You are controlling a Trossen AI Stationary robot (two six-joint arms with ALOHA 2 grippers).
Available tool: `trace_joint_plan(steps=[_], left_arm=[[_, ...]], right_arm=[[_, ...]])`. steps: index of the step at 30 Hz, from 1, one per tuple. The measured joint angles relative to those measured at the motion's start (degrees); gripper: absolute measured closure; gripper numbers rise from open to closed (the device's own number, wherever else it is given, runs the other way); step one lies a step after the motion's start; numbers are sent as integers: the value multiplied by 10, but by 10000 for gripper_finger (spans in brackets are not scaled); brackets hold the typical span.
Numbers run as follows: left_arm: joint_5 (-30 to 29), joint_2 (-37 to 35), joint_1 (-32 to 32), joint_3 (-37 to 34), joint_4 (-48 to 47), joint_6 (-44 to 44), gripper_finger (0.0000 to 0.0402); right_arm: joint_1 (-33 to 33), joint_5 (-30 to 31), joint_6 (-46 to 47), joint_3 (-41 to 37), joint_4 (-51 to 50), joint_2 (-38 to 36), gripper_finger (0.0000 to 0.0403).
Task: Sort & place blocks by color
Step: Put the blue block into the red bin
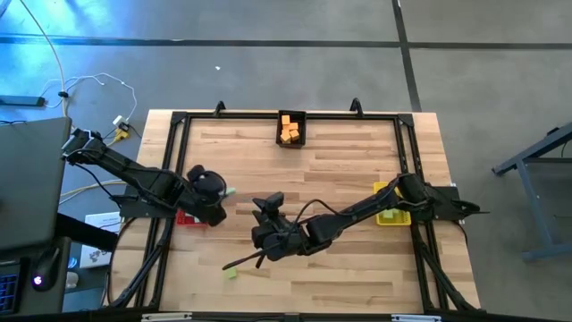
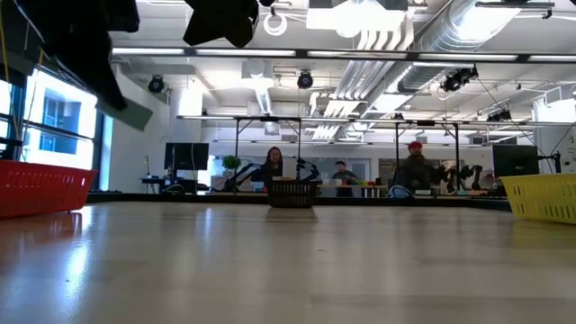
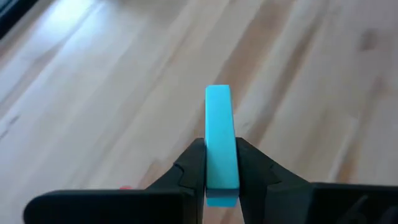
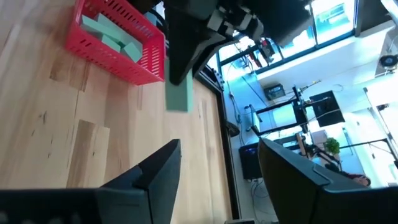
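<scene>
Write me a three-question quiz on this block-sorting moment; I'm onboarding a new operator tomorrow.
1. True or false: the left gripper is shut on a teal block.
2. Which bin holds orange blocks: A red, B black, C yellow?
3. What colour is the bin already holding teal blocks?

Key: 1 true; 2 B, the black bin at the table's far edge; 3 red. The right gripper is open, empty.

Grey floor — ceiling ducts overhead
</scene>
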Motion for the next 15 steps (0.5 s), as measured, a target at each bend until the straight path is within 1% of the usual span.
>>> trace_joint_plan(steps=[3,11,15], left_arm=[[-12,0,-6,0,-49,-42,358],[-15,0,-36,0,-127,-137,358],[3,0,-51,0,-175,-195,358]], right_arm=[[0,0,27,0,-17,0,202],[-5,-8,104,0,-64,0,201],[-6,-43,131,0,-64,0,201]])
